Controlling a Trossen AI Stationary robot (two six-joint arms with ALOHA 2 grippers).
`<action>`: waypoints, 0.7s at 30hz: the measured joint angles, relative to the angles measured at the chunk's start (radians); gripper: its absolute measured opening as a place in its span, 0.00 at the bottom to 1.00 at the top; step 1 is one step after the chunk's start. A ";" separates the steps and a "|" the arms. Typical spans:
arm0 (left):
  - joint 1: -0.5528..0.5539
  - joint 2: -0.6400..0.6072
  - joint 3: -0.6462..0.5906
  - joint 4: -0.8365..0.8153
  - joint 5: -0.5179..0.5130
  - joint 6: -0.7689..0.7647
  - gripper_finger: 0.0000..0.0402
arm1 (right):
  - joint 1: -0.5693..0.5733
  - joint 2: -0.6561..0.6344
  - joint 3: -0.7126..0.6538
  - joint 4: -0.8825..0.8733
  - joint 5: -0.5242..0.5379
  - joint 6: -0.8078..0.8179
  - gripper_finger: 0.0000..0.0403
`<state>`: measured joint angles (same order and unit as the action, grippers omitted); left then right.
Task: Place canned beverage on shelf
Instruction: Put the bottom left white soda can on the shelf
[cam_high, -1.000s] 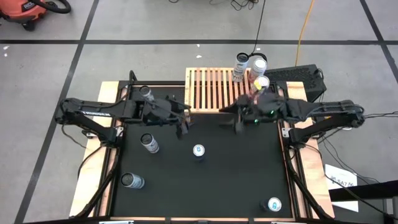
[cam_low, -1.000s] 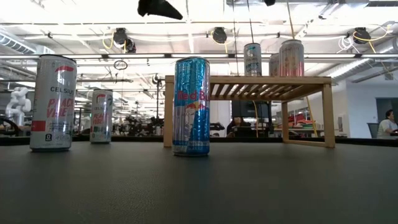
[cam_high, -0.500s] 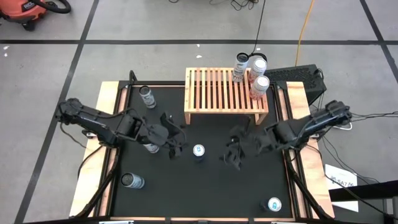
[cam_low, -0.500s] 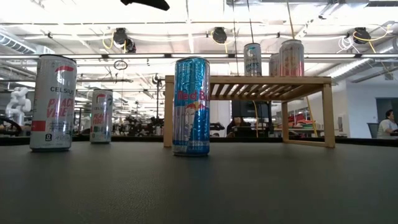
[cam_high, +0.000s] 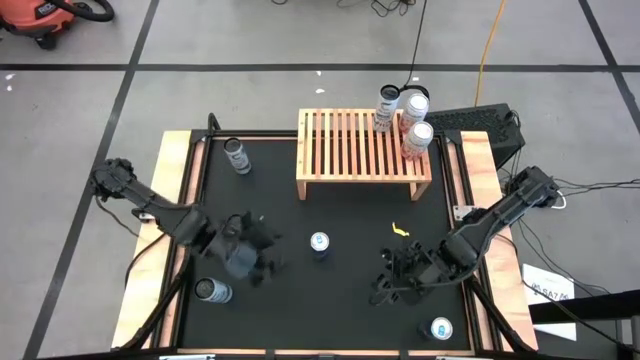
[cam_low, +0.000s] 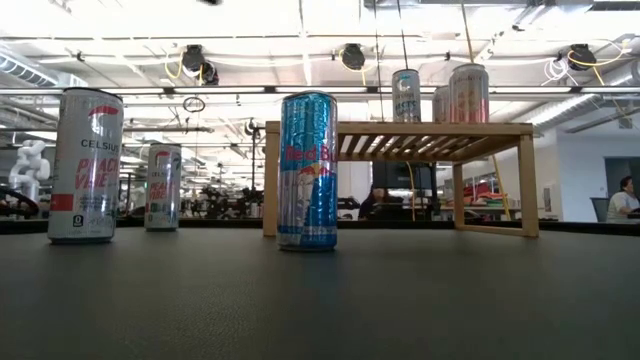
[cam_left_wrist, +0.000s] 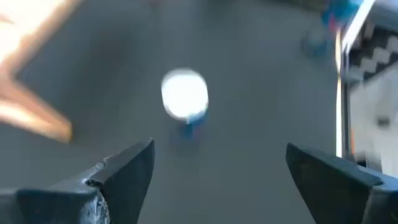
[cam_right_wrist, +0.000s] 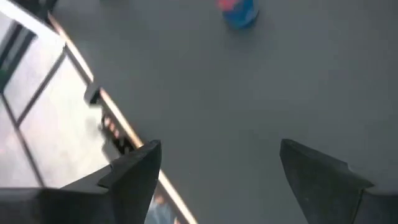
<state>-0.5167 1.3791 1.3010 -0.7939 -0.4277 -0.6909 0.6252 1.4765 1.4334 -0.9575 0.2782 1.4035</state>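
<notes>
Blue "Red Bull" can (cam_low: 308, 170) stands mid-mat before the shelf (cam_high: 362, 146), "CELSIUS" can (cam_low: 86, 165) aside, my left gripper (cam_high: 262, 262) and right gripper (cam_high: 388, 288) both spread wide, empty.

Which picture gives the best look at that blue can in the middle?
The low view: the blue can stands side-on with its label readable. The high view shows only its top; the left wrist view shows a blur, seemingly that can.

Light-wood slatted shelf (cam_high: 364, 153) holds three upright cans (cam_high: 403, 115); a blue can (cam_high: 319, 243) stands before it.
</notes>
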 joint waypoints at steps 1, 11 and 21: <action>-0.033 0.000 0.000 -0.041 0.000 -0.047 0.89 | 0.000 0.008 0.000 0.003 0.021 0.005 0.78; -0.417 -0.001 0.000 -0.331 0.164 -0.557 0.80 | -0.003 0.063 0.000 0.058 0.061 -0.023 0.78; -0.557 -0.001 0.000 -0.406 0.197 -0.770 0.78 | -0.050 0.063 0.000 0.131 0.063 -0.091 0.78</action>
<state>-1.0733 1.3781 1.3010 -1.1999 -0.2312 -1.4610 0.5748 1.5397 1.4334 -0.8267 0.3413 1.3130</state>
